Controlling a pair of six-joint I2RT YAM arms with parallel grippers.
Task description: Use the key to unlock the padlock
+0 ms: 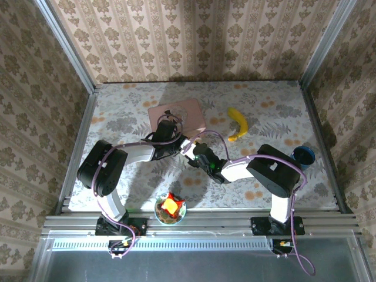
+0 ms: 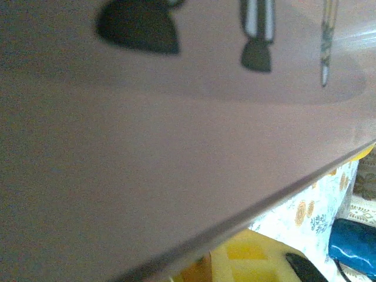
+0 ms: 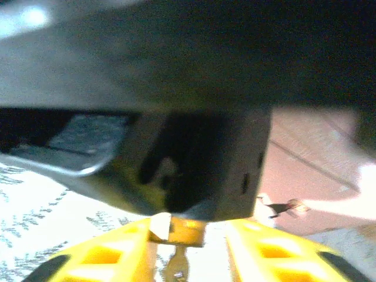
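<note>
At the near edge of the table (image 1: 282, 111) we see a bowl (image 1: 170, 210) with something red and yellow in it, well apart from the work. Farther in, at the middle of the table, the two arms meet.

From the right wrist we see the right gripper (image 3: 189, 236) with its yellow fingers (image 3: 100, 258) standing apart. The padlock (image 3: 187, 229), a small brass-gold block, sits in the gap at their tips. It is close against one finger and clear of the other, so we read this hand as released, not clamped. A slim silvery piece (image 3: 176, 267) runs from the brass back toward the wrist, along the line of the fingers. We cannot tell whether it is the key or the shackle.

Just above and beyond the brass is the left gripper (image 1: 175, 140), seen as a dark bulk. We cannot tell whether its jaws are clenched, or on what. The padlock lies straight ahead of the right hand, and we judge that the next fine move falls to that arm.

Beyond them lies the pink box (image 1: 176, 114), and toward the far right the banana (image 1: 238, 124).
</note>
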